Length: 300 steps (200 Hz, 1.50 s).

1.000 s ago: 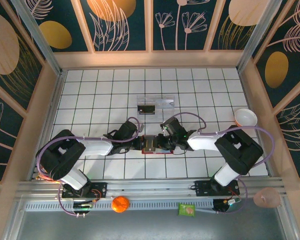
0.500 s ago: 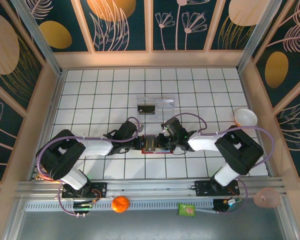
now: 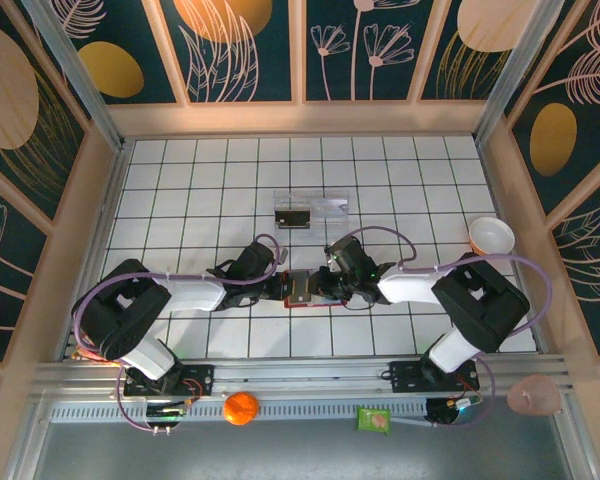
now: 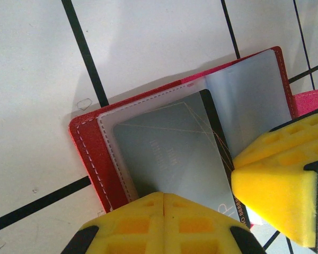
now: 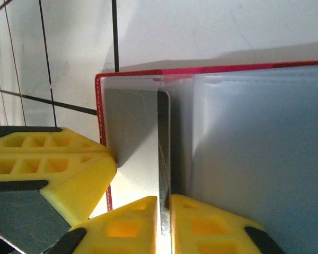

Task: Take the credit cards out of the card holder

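Left claw (image 4: 163, 206) is clenched tight, yellow pads pressed together with nothing between them, its tip down on the near end of the red card holder (image 4: 87, 143). Right claw (image 5: 164, 209) comes in from the opposite side, and it's still slightly open: the thin edge of the silvery grey credit card (image 4: 169, 153) runs straight between its two pads. The holder lies open and flat on the white-tiled table (image 3: 180, 200), in the middle between the two arms, with the clear sleeves of its inside facing up. Most of the grey card sits inside the frosted pocket, a dark strip along one long side. Further back, well apart from the holder, the dark credit card (image 3: 293, 217) lies at the left end of the clear plastic tray (image 3: 330, 208). Over by the right wall stands a white bowl (image 3: 491, 236).
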Tool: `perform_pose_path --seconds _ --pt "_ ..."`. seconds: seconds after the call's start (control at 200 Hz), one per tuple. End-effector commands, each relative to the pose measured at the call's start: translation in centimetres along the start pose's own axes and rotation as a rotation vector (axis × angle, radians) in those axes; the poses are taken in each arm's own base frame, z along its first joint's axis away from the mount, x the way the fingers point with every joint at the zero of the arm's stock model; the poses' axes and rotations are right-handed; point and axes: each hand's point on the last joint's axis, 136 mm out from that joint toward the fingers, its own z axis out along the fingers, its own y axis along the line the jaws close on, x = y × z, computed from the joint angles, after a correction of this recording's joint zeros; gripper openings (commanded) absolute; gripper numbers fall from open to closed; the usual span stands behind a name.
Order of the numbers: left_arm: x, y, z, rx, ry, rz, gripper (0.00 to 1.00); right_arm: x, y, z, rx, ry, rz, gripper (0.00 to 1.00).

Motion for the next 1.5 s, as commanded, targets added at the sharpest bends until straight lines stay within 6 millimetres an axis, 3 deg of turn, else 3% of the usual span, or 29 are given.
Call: perform_pose_path --seconds 0.0,0.135,0.35,0.47,0.936,0.996,1.081,1.496 --pt "2.7 2.4 0.4 -0.076 0.085 -0.031 0.00 -0.6 -0.3 -0.6 0.004 -0.040 0.007 0.11" --pt "2.7 2.3 0.4 -0.073 0.086 -0.029 0.00 -0.5 -0.1 -0.5 -0.007 -0.034 0.002 0.08" --pt "2.6 2.4 0.4 -0.075 0.086 -0.029 0.00 -0.5 -0.1 -0.2 -0.007 -0.024 0.004 0.21" --pt "2.6 2.4 0.4 -0.074 0.084 -0.029 0.00 -0.4 -0.2 -0.1 -0.010 -0.019 0.007 0.16" --pt "2.7 2.3 0.5 -0.070 0.090 -0.025 0.00 -0.1 0.0 0.4 -0.027 0.002 0.012 0.14" --pt "2.6 2.3 0.5 -0.068 0.089 -0.025 0.00 -0.1 0.0 0.4 -0.030 0.001 0.011 0.12" --pt "2.6 2.3 0.5 -0.071 0.089 -0.024 0.00 -0.1 -0.1 0.4 -0.027 0.001 0.013 0.02" --pt "3.0 2.9 0.4 -0.094 0.092 -0.037 0.00 -0.6 -2.4 -2.0 0.096 -0.090 0.038 0.00"
